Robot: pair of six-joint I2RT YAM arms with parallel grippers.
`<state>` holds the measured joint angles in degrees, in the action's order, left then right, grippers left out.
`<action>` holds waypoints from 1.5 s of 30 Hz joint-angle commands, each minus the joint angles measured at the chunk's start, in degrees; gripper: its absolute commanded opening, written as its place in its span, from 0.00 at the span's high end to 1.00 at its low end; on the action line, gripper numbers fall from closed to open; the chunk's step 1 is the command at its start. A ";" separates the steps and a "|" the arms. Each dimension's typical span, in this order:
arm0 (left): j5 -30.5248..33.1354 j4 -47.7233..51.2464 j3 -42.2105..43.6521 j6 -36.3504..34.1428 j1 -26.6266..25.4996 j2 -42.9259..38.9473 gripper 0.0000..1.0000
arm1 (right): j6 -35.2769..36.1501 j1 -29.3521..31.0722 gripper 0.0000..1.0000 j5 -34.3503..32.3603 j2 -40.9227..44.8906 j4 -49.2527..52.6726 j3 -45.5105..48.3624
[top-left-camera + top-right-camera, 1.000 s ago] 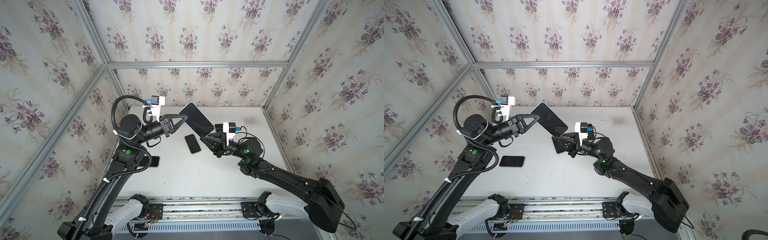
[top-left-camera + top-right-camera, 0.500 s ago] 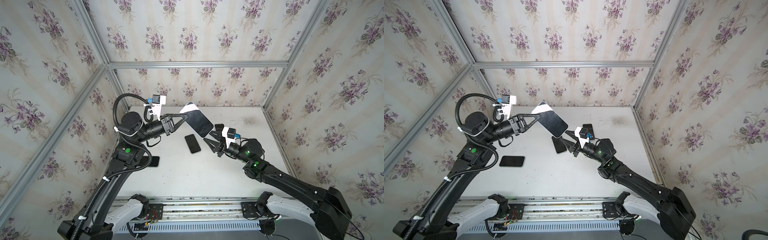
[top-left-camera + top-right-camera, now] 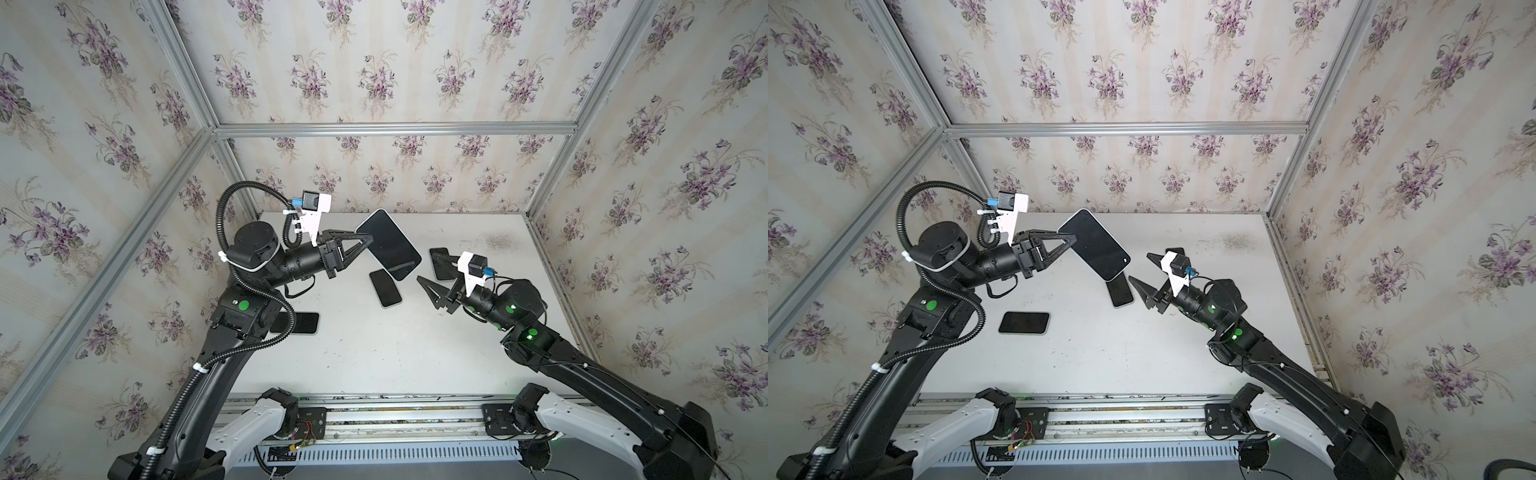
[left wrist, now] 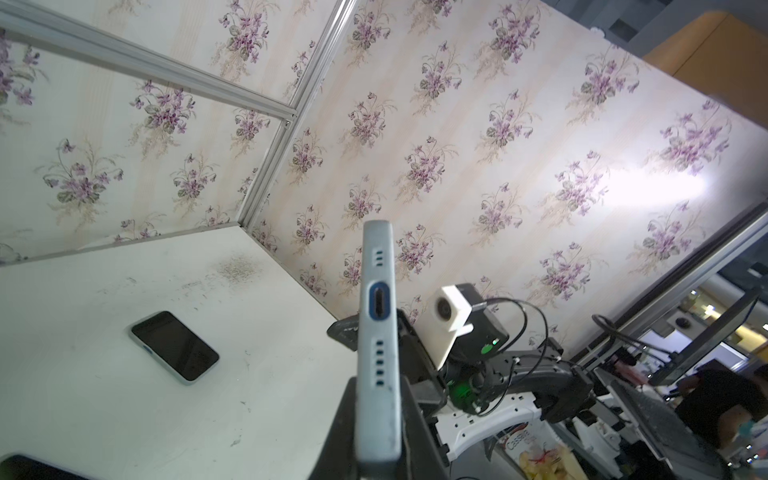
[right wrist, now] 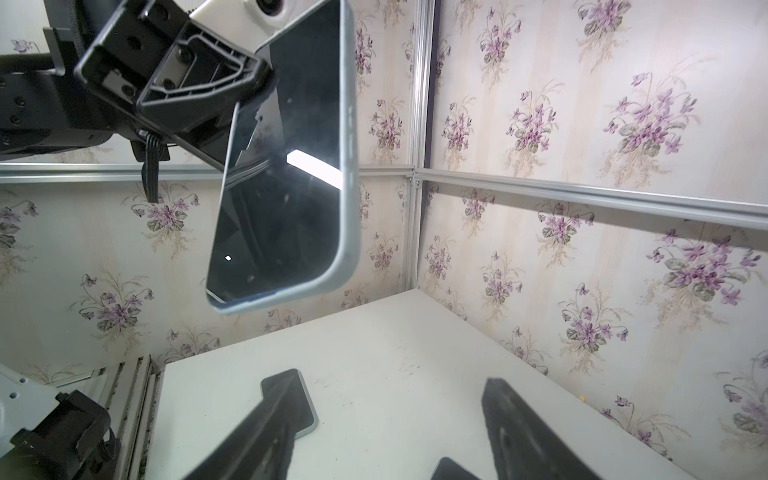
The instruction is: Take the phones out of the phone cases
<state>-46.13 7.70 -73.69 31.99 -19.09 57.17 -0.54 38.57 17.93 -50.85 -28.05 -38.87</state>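
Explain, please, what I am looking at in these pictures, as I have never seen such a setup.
The machine is a robot with two black arms, each ending in a two-fingered gripper. Two pictures look down from one overhead camera pair; the other two come from a camera on each wrist. The left gripper is shut on a cased phone, held above the white table. The right gripper is open and empty beside it. A second phone lies mid-table, a third phone near the left arm.

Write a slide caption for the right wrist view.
Left gripper holds a cased phone aloft over the table; the open right gripper points toward it.
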 commanded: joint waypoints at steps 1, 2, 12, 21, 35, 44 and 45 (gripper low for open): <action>0.38 6.20 -0.99 -9.81 0.11 -0.71 1.00 | 0.86 -0.34 0.25 8.22 0.88 10.12 -3.19; 0.93 5.87 -0.68 -9.23 0.11 -0.90 1.00 | -0.74 -0.36 0.25 10.40 -0.05 10.34 -3.65; -0.10 -2.20 1.70 0.28 -0.24 -0.03 1.00 | -18.08 2.77 0.24 13.49 -8.12 -18.46 4.49; 0.57 -5.24 3.51 4.79 -0.24 0.15 1.00 | -18.92 6.38 0.23 9.22 -12.25 -26.17 4.28; 0.46 -6.60 4.52 6.72 -0.51 -0.04 1.00 | -17.31 6.52 0.24 3.75 -11.72 -25.24 4.82; 0.58 -8.63 5.40 8.80 -1.12 -0.51 1.00 | -15.56 6.65 0.28 1.69 -13.31 -23.91 4.25; 0.58 -8.82 5.44 9.15 -1.21 -0.44 1.00 | -15.01 6.72 0.28 0.44 -13.40 -22.55 4.23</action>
<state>-44.77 3.88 -68.27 39.27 -20.14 57.01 -17.41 45.21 21.28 -64.01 -50.61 -34.02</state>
